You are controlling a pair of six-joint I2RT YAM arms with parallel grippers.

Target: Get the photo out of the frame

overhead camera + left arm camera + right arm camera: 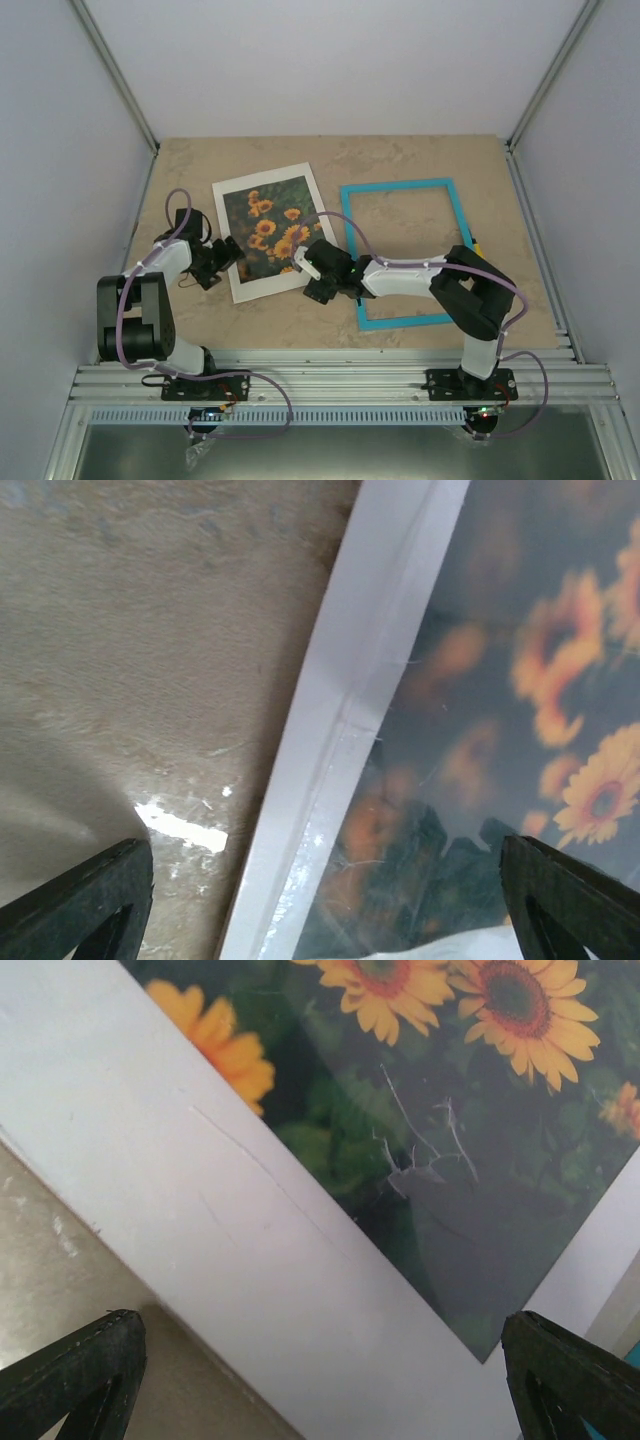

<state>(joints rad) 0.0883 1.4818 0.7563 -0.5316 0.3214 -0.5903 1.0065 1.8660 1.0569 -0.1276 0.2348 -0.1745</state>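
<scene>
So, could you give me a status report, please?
Left gripper and right gripper open, over the photo. Photo flat on table, beside the empty frame. Nothing blocking.

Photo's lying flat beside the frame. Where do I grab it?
The photo lies flat, so only an edge offers purchase: probably its left white border, with the left gripper coming in low from the table side.

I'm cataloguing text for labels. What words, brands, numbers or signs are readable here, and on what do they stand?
None readable in any view. The photo shows only sunflowers; the frame is plain turquoise; the table carries no print.
</scene>
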